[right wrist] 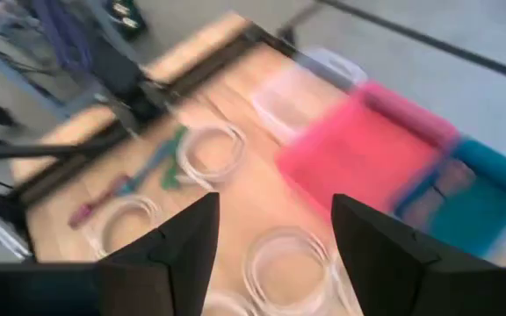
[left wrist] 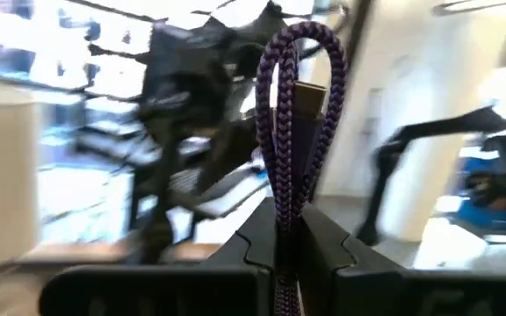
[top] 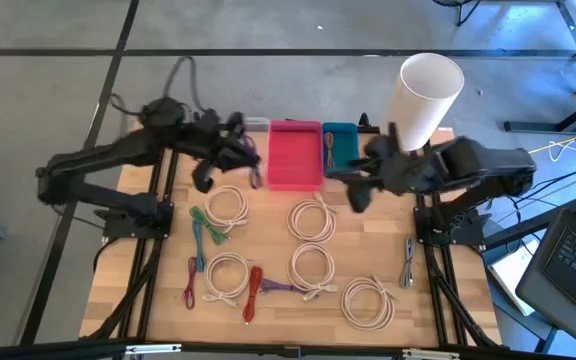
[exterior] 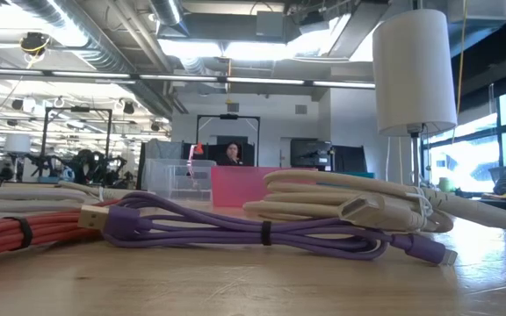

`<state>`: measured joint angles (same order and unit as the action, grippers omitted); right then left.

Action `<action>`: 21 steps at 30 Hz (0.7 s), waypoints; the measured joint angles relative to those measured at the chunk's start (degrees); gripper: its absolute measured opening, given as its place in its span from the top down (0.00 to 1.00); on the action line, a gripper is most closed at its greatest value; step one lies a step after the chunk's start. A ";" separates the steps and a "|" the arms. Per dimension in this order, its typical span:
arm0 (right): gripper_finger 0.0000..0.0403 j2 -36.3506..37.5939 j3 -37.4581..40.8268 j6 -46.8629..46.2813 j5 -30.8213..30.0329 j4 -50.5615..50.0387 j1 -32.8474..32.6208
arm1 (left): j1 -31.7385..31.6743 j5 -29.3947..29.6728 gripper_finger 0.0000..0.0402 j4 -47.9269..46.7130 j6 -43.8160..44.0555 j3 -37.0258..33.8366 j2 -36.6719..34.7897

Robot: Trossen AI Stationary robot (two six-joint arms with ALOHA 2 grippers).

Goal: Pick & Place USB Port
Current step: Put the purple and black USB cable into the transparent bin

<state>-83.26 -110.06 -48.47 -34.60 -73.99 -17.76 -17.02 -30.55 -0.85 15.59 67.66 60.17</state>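
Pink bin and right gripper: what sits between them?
In the high view, the teal bin sits between the pink bin and the open right gripper; a thin reddish cable lies inside it.

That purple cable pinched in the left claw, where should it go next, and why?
Probably a short carry over the clear bin and then a release. The left gripper is shut on a looped purple cable, held above the table just beside that bin, while the right gripper hangs open and empty near the teal bin.
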 joint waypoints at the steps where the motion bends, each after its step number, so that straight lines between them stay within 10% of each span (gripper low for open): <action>1: 0.46 0.00 -0.89 -2.79 -0.86 -3.54 -0.85 | -0.93 1.97 0.97 -4.59 -0.95 0.00 -2.22; 7: 0.51 -0.07 -2.03 -10.02 -1.85 -13.93 -3.40 | -7.80 17.22 0.97 -23.17 4.20 0.02 -8.23; 13: 0.55 -0.09 -2.03 -11.24 -1.05 -16.07 -3.45 | -16.48 14.78 0.97 -26.53 4.63 2.04 -0.46; 21: 0.60 0.02 -2.03 -10.41 3.11 -16.05 -3.98 | -28.05 7.65 0.97 -46.14 0.48 30.66 23.02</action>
<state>-83.24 -112.09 -58.88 -31.48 -90.04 -21.74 -45.08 -22.90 -46.99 16.06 98.31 83.20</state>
